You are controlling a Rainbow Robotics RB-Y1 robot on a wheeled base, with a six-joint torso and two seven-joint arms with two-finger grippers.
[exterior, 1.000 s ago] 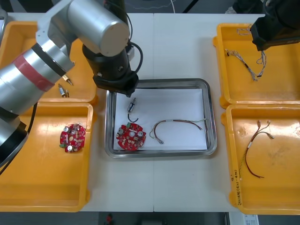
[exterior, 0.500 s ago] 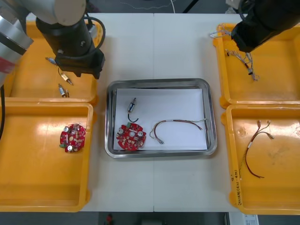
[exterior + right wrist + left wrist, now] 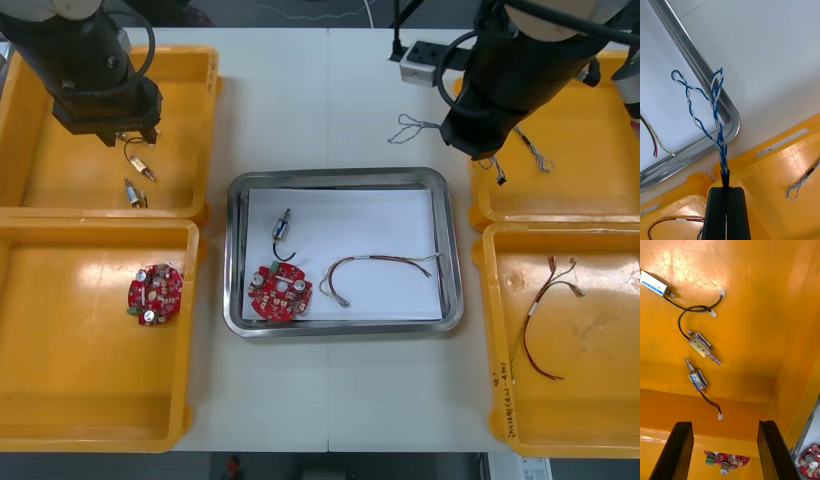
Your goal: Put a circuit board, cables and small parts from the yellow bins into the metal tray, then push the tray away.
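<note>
My right gripper (image 3: 472, 140) (image 3: 725, 189) is shut on a twisted blue and white cable (image 3: 410, 128) (image 3: 717, 112), held in the air between the far right yellow bin (image 3: 600, 205) and the metal tray (image 3: 340, 178). The cable's loops hang over the tray's far right corner (image 3: 728, 108). On the tray's white inside lie a red circuit board (image 3: 279, 292), a small metal part (image 3: 282, 225) and a red and yellow cable (image 3: 380, 268). My left gripper (image 3: 105, 122) (image 3: 724, 423) hovers open above small metal parts (image 3: 138, 165) (image 3: 700, 345) in the far left bin (image 3: 40, 190).
Another circuit board (image 3: 153, 294) (image 3: 726, 461) lies in the near left bin (image 3: 60, 400). A second twisted cable (image 3: 530, 150) (image 3: 801, 185) stays in the far right bin. In the near right bin (image 3: 590, 420) rests a red and yellow cable (image 3: 545, 315).
My left arm has swung from over the tray back to the far left bin. The right arm has lifted the twisted cable out of the far right bin and carried it left, towards the tray.
</note>
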